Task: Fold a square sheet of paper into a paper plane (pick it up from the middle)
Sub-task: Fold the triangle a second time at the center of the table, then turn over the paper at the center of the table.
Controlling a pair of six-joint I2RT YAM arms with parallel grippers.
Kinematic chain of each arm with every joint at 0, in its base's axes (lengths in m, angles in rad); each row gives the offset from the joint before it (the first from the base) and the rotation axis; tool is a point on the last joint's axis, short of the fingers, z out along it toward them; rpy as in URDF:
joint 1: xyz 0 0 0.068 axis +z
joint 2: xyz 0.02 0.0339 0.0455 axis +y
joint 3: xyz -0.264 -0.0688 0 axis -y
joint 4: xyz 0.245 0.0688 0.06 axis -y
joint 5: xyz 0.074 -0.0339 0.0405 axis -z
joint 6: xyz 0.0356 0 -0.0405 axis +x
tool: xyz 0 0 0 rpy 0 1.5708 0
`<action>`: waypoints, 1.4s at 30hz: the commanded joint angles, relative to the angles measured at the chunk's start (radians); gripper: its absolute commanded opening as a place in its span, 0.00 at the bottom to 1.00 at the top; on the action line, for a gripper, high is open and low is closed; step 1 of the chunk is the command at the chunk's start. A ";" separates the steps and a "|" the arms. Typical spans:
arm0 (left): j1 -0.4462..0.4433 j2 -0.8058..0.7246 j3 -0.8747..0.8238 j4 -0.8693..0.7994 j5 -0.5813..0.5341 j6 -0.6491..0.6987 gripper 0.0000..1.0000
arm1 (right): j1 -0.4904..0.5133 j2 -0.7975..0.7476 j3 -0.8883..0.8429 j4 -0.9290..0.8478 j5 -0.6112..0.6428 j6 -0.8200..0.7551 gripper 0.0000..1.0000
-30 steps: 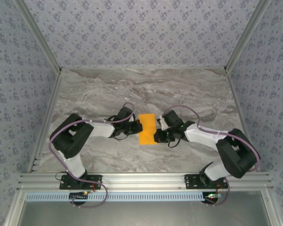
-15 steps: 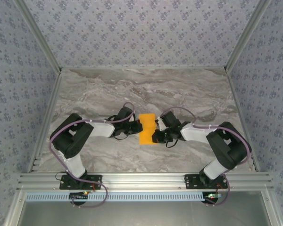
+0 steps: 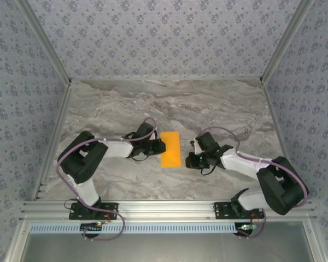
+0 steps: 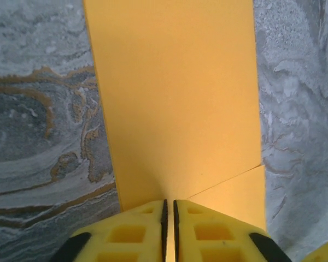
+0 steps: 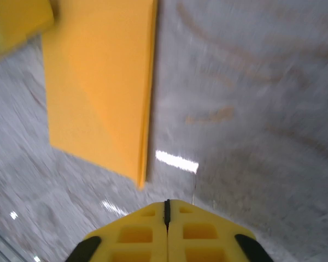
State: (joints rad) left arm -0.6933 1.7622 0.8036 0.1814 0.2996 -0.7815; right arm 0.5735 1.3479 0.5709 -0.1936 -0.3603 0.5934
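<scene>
The square sheet of paper (image 3: 170, 149) lies on the marble table, folded into a narrow bright-orange rectangle; a paper plane is not in view. A diagonal crease crosses the sheet (image 4: 175, 98) near my left jaws. My left gripper (image 3: 160, 146) sits at the sheet's left edge. Its jaws (image 4: 169, 204) stand a narrow slit apart over the paper, with orange showing in the gap. My right gripper (image 3: 191, 160) is off the sheet, a short way right of its near corner. Its jaws (image 5: 167, 203) are shut and hold nothing, and the sheet (image 5: 98, 93) lies ahead to the left.
The marble table (image 3: 164, 103) is walled by patterned panels at the back and sides. An aluminium rail (image 3: 164, 207) runs along the near edge, where both arm bases sit. A yellow finger of the left gripper (image 5: 16, 22) shows at the top left of the right wrist view.
My right gripper has left the sheet's right edge and drawn back to the right and nearer. My left jaws have parted slightly. The sheet has stayed in place.
</scene>
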 commanded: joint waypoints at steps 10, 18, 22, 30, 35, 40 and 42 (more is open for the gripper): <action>0.015 -0.260 -0.021 -0.114 -0.076 -0.063 0.69 | -0.054 0.090 0.091 0.229 0.001 0.173 0.45; 0.016 -0.292 -0.135 0.016 -0.017 -0.178 0.80 | -0.037 0.229 0.152 0.267 -0.039 0.109 0.46; 0.015 -0.293 -0.163 0.045 0.006 -0.206 0.85 | -0.029 0.285 0.170 0.291 -0.063 0.081 0.43; 0.016 -0.287 -0.174 0.067 0.042 -0.222 0.86 | -0.024 0.329 0.164 0.332 -0.098 0.054 0.29; 0.014 -0.261 -0.180 0.110 0.087 -0.248 0.86 | -0.033 0.308 0.132 0.368 -0.095 0.056 0.20; 0.014 -0.217 -0.192 0.193 0.144 -0.292 0.82 | -0.048 0.301 0.115 0.384 -0.084 0.070 0.07; 0.011 -0.193 -0.190 0.220 0.161 -0.306 0.79 | -0.053 0.299 0.108 0.396 -0.081 0.078 0.04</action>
State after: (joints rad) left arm -0.6807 1.5387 0.6209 0.3264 0.4057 -1.0557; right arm 0.5304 1.6680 0.6941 0.1741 -0.4423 0.6662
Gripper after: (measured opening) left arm 0.802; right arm 0.066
